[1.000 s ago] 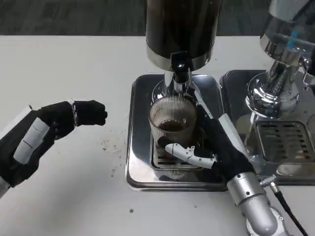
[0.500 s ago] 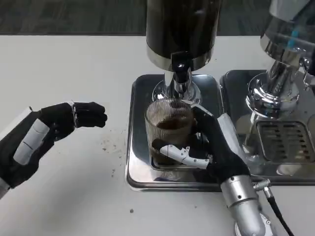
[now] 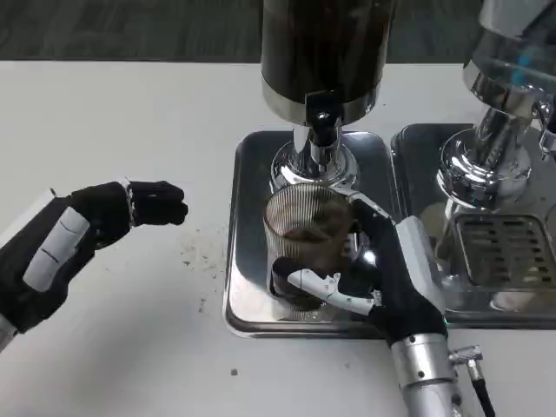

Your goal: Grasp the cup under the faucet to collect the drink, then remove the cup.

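Right hand (image 3: 382,278) wraps the ribbed glass cup (image 3: 306,239) on the drip tray (image 3: 248,261); left hand (image 3: 95,221) hovers fisted, holding nothing, near the surface's left edge.

Dispenser (image 3: 326,52) body is cut off by the top edge, upper part out of frame. 2nd machine (image 3: 508,104) on the right is cropped by the top and right edges. Right hand (image 3: 382,269) covers the right side and lower front of the cup (image 3: 304,234); the cup base and the drip tray (image 3: 252,261) grate under it are hidden. Left hand (image 3: 82,234): fingers curl inward, palm side hidden, forearm runs off the left edge. Liquid level blurred through ribbed glass.
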### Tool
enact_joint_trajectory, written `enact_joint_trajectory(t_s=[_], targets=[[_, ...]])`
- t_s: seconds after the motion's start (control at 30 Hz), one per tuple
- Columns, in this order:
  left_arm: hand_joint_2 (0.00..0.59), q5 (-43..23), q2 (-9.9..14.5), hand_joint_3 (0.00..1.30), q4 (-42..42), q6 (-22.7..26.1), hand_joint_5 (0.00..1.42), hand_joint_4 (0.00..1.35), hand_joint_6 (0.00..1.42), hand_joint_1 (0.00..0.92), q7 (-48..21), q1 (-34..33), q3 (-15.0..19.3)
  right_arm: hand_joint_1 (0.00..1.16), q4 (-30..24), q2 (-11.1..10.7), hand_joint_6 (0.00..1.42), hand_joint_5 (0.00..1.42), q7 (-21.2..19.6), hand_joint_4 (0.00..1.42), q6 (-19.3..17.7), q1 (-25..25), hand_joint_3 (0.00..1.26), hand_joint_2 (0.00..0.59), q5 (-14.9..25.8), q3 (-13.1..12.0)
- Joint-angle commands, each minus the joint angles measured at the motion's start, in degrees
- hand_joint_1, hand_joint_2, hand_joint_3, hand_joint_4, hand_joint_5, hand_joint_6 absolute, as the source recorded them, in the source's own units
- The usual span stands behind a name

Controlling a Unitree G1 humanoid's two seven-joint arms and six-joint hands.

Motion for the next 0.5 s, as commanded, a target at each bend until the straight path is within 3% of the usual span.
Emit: enact_joint_trajectory(t_s=[0.03,0.5], targets=[[0.140,0.5,0.2,0.45,0.1,0.2,0.37,0.41,0.26,0.000,0.1,0.4,-0.3,0.75,-2.8,-0.1,1.24,0.89,-3.9,0.71,-2.8,1.5,0.54,0.216,-0.9,-0.3],[0.145,1.1,-0.5,0.44,2.0,-0.1,0.38,0.41,0.26,0.000,0.0,-1.5,-1.3,0.74,-13.2,-1.5,1.28,0.93,-6.6,0.76,-3.2,8.4,0.60,0.198,-2.1,-1.3]])
